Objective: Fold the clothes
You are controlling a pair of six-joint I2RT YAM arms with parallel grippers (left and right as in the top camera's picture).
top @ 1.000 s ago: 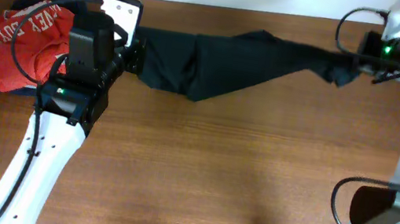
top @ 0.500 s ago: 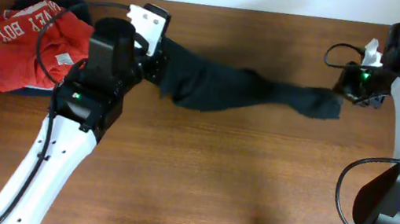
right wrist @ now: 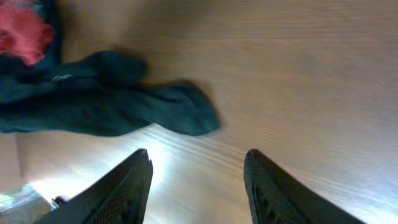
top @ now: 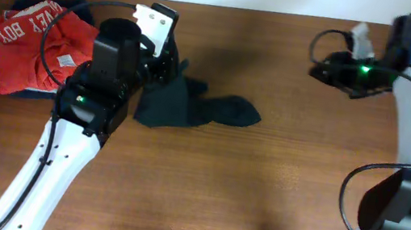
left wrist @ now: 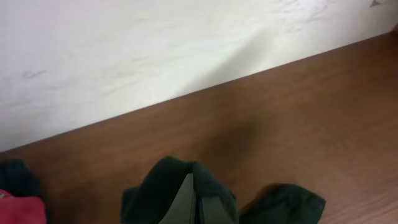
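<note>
The black garment [top: 190, 106] hangs over the wooden table from my raised left gripper [top: 164, 72]. That gripper is shut on its left end; in the left wrist view the closed fingers [left wrist: 193, 196] pinch black cloth [left wrist: 155, 186]. My right gripper [top: 320, 67] is open and empty, held well to the right of the garment at the far side of the table. In the right wrist view its spread fingers [right wrist: 198, 163] frame bare table, with the garment [right wrist: 112, 106] hanging beyond them.
An orange-red shirt with white lettering [top: 28, 44] lies on a navy-blue garment [top: 30, 6] at the far left of the table. A white wall [left wrist: 155, 50] runs along the table's far edge.
The right gripper opened and let go of the garment's right end, then moved left and away. The stretched garment dropped and bunched up by the left gripper, which still holds it.
</note>
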